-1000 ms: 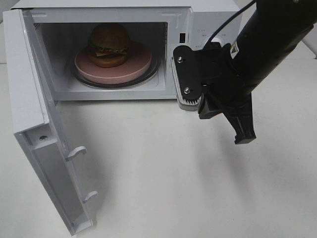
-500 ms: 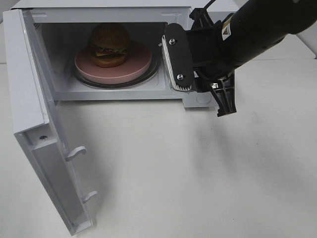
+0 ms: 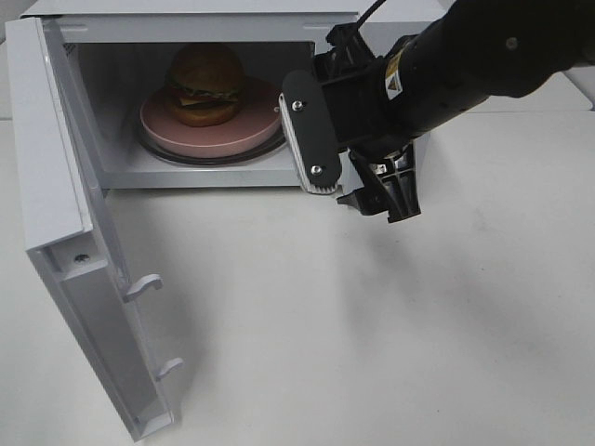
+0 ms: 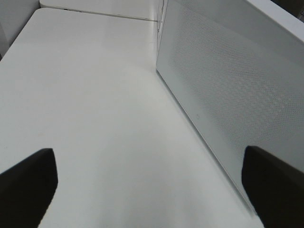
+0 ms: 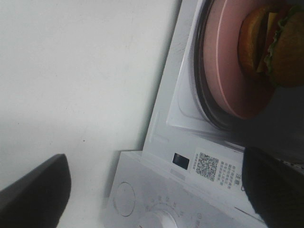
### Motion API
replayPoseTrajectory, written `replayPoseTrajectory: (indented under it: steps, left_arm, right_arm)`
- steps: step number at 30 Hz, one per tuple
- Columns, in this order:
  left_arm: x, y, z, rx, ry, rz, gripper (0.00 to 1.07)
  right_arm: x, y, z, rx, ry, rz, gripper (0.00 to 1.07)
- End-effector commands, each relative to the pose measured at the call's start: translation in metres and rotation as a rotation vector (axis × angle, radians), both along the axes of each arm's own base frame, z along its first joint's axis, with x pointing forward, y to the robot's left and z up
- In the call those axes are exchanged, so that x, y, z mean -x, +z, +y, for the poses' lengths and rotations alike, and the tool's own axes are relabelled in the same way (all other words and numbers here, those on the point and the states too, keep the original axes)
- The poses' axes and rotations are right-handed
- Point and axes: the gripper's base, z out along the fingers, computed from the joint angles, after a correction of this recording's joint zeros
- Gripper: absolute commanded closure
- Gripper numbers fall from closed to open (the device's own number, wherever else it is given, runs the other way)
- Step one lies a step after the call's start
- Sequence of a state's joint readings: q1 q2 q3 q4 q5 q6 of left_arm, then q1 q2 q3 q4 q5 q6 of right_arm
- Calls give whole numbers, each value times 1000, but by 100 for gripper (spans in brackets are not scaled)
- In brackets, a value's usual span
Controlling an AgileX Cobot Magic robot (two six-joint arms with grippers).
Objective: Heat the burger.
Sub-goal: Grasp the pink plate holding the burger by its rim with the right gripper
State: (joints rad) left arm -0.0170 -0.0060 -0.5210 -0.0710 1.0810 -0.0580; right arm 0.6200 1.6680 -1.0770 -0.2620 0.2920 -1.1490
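Observation:
The burger [image 3: 205,82] with its golden-brown bun sits on a round pink plate [image 3: 251,130] inside the microwave [image 3: 316,28], whose door [image 3: 70,232] hangs wide open to the left. My right gripper [image 3: 358,167] hovers open and empty in front of the oven's right front edge, apart from the plate. The right wrist view takes in the burger [image 5: 275,42], the plate [image 5: 232,71] and the open right gripper [image 5: 154,190]. My left gripper [image 4: 152,190] is open over bare table beside the door's meshed outer face [image 4: 228,95]; it is outside the exterior view.
The microwave's control panel with a dial [image 5: 159,219] and a QR sticker [image 5: 207,165] lies close under the right gripper. The open door with its two latch hooks [image 3: 141,286] juts toward the table's front left. White table [image 3: 372,334] stretches in front.
The right gripper stayed open, and it swung left and back toward the oven opening, turning as it moved. The burger, plate and door stayed put.

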Motion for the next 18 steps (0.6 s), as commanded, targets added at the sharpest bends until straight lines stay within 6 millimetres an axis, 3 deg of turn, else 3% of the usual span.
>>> replayPoseTrajectory:
  steps: [1, 18]
  left_arm:
    - [2, 0, 0, 0, -2, -26, 9]
    - [2, 0, 0, 0, -2, -26, 9]
  right_arm:
    - [-4, -2, 7, -16, -13, -10, 14]
    - [-47, -17, 43, -32, -33, -7, 15]
